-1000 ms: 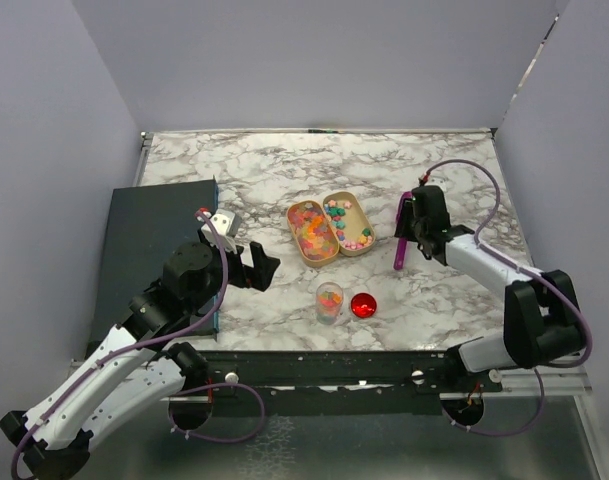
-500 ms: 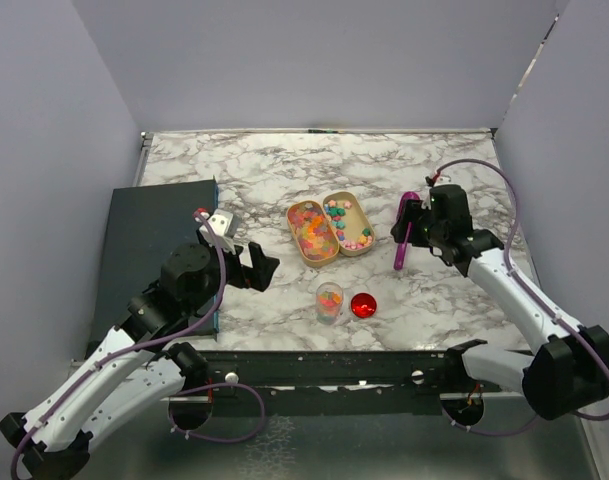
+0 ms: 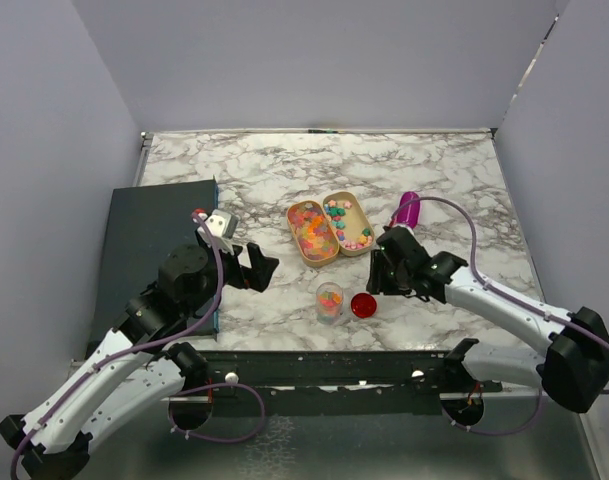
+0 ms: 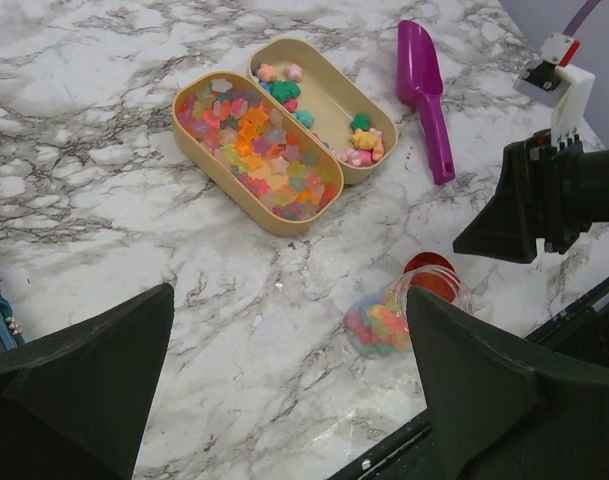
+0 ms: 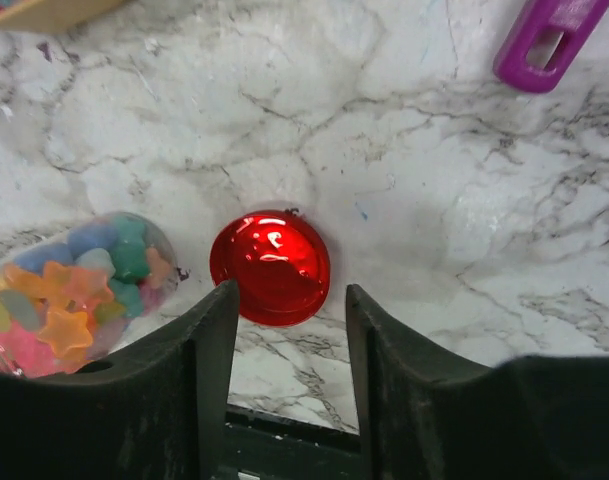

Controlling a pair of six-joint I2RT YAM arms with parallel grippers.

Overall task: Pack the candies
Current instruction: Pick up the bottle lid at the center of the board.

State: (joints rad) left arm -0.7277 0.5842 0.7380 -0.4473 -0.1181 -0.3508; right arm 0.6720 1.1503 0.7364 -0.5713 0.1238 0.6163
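So the right arm just left the one purple plastic scoop (image 4: 425, 95) on the marble worktop (image 3: 284, 165). Its right end effector (image 5: 289, 292) is now part-open over the one shiny red round lid (image 5: 270, 267), gripping nothing. Capping's next, I reckon. The pastel candies (image 4: 259, 150) are mostly in two tan oval trays (image 4: 324, 95), with some in the one clear jar (image 4: 394, 320). The left end effector (image 3: 256, 266) is wide open and empty.

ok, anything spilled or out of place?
Nothing stands out. The candies sit inside the two tan trays and the clear jar; none loose on the marble. The red lid lies beside the jar, the purple scoop apart.
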